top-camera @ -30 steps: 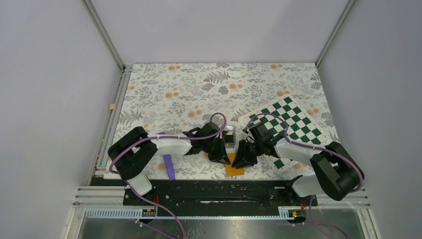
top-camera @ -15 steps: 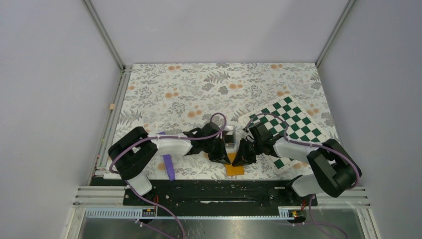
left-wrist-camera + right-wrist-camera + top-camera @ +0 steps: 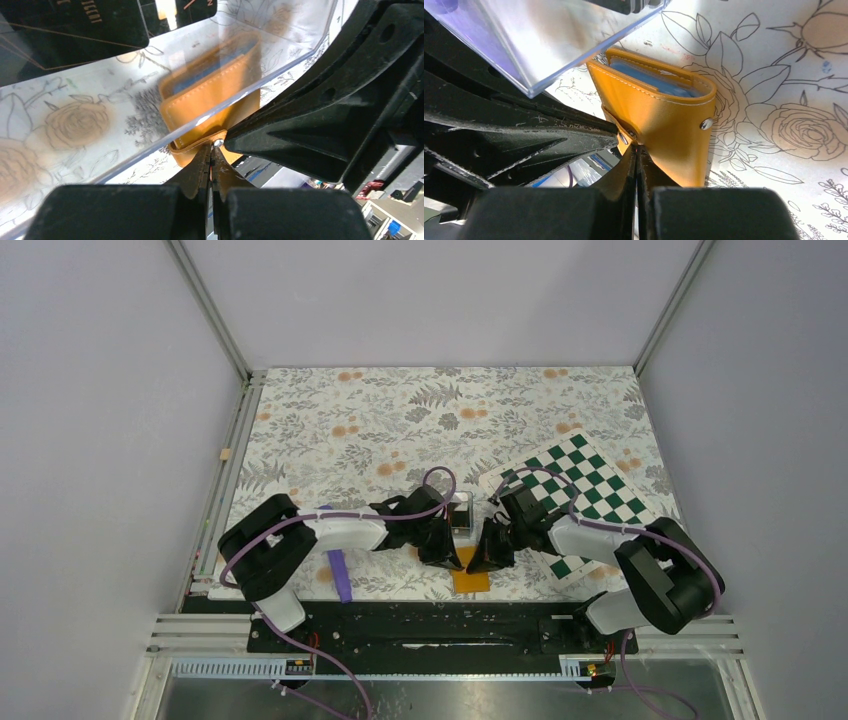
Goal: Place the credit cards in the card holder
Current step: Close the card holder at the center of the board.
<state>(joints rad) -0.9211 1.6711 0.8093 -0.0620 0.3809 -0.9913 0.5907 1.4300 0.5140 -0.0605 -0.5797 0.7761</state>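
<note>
Cards (image 3: 70, 35) in clear box (image 3: 549, 40), wallet (image 3: 664, 120) (orange) beside

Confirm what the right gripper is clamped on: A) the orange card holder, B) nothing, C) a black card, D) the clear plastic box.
A: in the right wrist view, the right gripper has its fingers closed together on the lower edge of the card holder.

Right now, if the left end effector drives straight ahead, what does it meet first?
The card holder: the left end effector looks shut on its near edge, so it would push into that. The clear plastic box overlaps it just beyond; depth between them is unclear.
</note>
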